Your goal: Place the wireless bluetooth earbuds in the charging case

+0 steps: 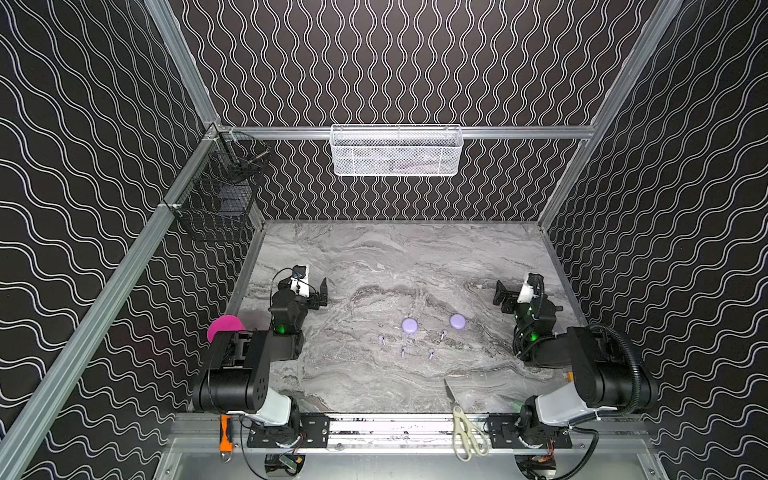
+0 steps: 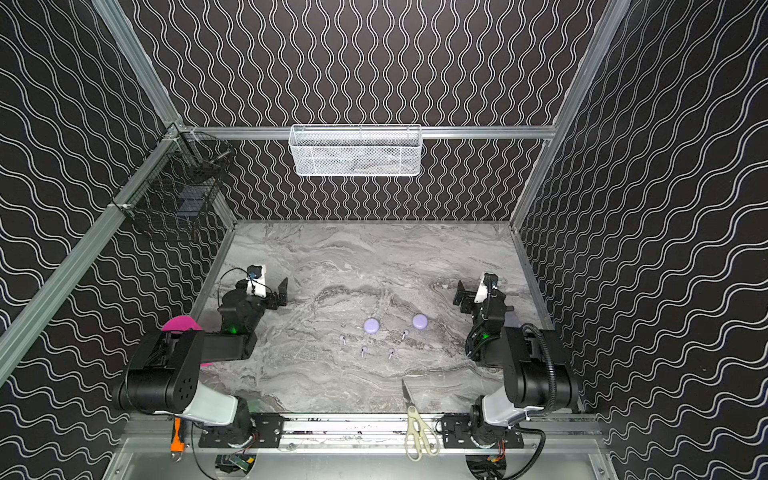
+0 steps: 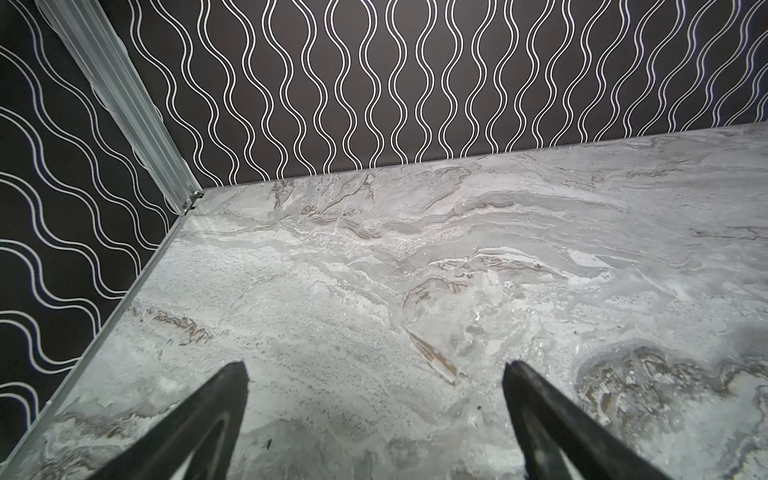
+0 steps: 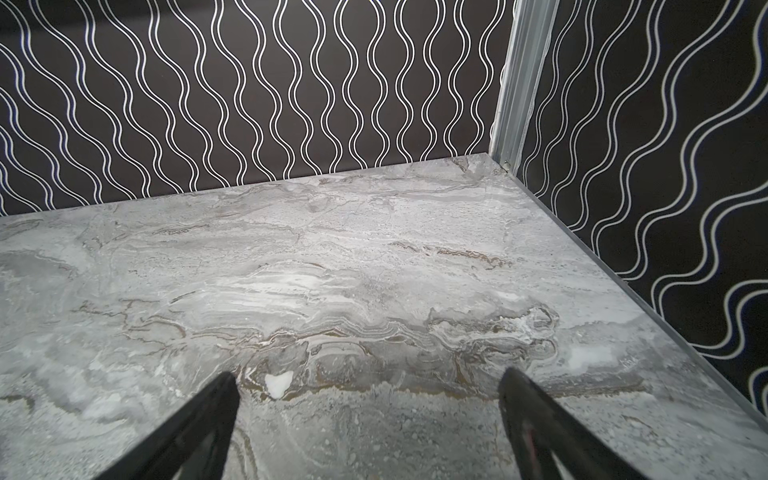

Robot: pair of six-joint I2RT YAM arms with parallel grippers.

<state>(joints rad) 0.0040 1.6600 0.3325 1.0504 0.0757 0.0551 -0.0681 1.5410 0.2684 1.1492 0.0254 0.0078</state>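
Overhead view of a marble-patterned table point(image 1: 374, 257) inside a black enclosure with wavy white lines. Nearest the viewer, on the metal front rail, lie cream-handled scissors point(image 1: 465, 428) toward the right and an orange tool point(image 1: 225, 432) toward the left.

Farther in, near the middle of the table, four tiny pale earbuds point(image 1: 403, 352) lie loose in a shallow arc. They are apart from one another, and none is in a case. Just beyond them sit two round lavender charging cases point(image 1: 409, 325), side by side but not touching. Both look closed from above, though at this size that is hard to be sure of.

Farther back, the left gripper point(image 1: 321, 294) is near the table's left edge and the right gripper point(image 1: 503, 297) near its right edge, both well apart from the earbuds. Each wrist view shows two black fingers spread wide with only bare marble between them, so neither gripper holds anything.

On the back wall hangs a white mesh basket point(image 1: 396, 151). A black wire basket point(image 1: 220, 195) hangs in the left corner.

The task appears not yet begun. A sound first move is probably for one gripper to steady or open a case. The other can then come down over a single earbud and close gently, since such small pieces could skid on the smooth surface.
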